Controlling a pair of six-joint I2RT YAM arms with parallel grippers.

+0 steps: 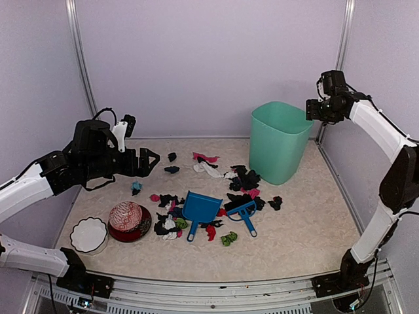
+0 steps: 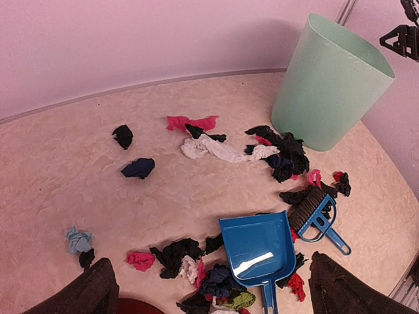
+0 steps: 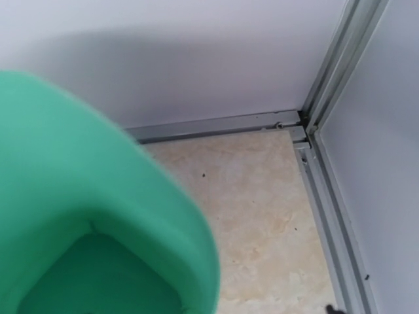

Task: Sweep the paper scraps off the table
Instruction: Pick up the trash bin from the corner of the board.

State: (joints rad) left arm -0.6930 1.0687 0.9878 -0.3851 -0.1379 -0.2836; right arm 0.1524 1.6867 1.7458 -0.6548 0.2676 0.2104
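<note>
White-shelled arm links (image 1: pixel 376 124), black joint housings (image 1: pixel 91 140) — black left gripper (image 1: pixel 153 163), thin looping black cables (image 1: pixel 105 112)

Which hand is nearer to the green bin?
Right. The right hand hovers above the green bin, by its rim; the left hand hangs far off to its left.

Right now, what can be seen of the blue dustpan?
The blue dustpan is glossy plastic: a wide shallow scoop and straight handle. It lies flat on the table, handle toward the near edge, scoop empty, nothing gripping it. Loose paper scraps crowd its left side and handle; the hand brush lies close on its right.
</note>
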